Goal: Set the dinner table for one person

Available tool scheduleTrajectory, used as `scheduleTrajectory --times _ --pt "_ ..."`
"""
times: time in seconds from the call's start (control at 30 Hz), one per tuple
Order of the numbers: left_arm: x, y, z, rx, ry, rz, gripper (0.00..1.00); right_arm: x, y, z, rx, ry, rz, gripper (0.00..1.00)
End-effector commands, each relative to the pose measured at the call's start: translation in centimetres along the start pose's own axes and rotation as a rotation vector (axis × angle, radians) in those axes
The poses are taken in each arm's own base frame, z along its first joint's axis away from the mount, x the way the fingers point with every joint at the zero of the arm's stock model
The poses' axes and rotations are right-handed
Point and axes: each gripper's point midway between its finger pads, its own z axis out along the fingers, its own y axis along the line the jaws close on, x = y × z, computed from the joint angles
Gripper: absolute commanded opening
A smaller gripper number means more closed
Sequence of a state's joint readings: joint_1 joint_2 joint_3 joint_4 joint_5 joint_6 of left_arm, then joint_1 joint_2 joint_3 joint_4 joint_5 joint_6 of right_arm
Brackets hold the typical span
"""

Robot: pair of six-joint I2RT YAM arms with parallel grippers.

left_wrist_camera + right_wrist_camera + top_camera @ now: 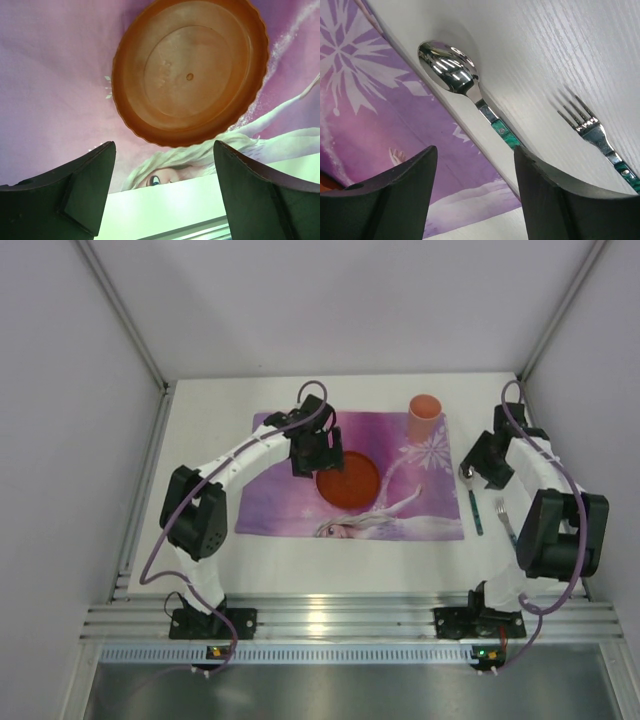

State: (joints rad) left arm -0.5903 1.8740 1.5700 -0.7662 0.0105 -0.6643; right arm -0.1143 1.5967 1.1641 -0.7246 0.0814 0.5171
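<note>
The white table (205,445) fills the middle of the top view, between the arm bases at the bottom and the back wall. A purple printed placemat (285,505) lies at its centre, carrying an orange plate (348,478) and, at the upper right corner, an orange cup (424,415). The left claw (316,452) hangs at the plate's left edge, its jaws spread wide and empty. Right of the mat, a spoon (450,65) and a fork (585,122) lie on bare table. The right claw (475,150) hovers over the spoon, jaws apart and holding nothing.
</note>
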Motion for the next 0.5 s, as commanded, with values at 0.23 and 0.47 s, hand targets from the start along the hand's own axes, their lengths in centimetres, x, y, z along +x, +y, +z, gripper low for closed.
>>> scheduleTrajectory --times 0.23,0.47 --pt "0.5 -0.3 -2.9 -0.015 -0.041 0.011 0.84 1.2 -1.7 3.8 0.098 0.028 -0.052 0.6" --pt "1.8 1.4 -3.8 -0.053 -0.037 0.004 0.84 2.6 -2.7 7.2 0.156 0.094 -0.065 0.42"
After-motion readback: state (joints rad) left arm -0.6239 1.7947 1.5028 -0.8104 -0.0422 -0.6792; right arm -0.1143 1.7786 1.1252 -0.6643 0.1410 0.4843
